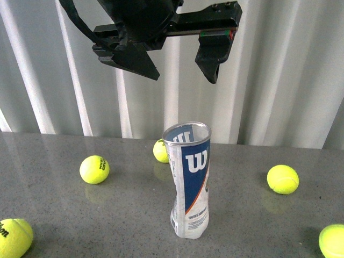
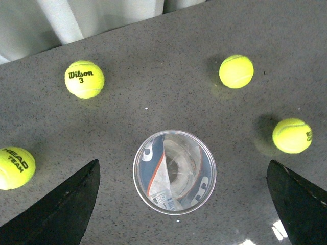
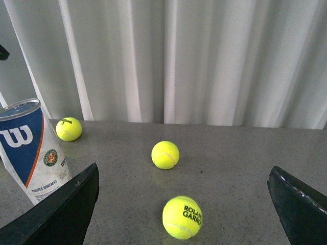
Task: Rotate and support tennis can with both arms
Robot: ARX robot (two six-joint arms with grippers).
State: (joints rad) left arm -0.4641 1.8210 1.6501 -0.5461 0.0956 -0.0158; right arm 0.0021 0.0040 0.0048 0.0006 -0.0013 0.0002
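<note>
Directly beneath the wide-spread left pincer (image 1: 180,62), the upright tennis can (image 1: 190,180).

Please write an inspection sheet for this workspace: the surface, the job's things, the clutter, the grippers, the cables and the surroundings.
Surface: grey speckled table, no spills seen.
Job's things: tennis can stands upright, open at the top, no balls inside, its lower wall looks crumpled.
Clutter: loose tennis balls lie around the can, none touching it; nearest ball is behind it.
Grippers: left gripper is open, hanging above the can without touching it. Right gripper is open, apart from the can, holding nothing.
Cables: black cable loops at the left arm, clear of the can.
Surroundings: white pleated curtain behind the table.
</note>
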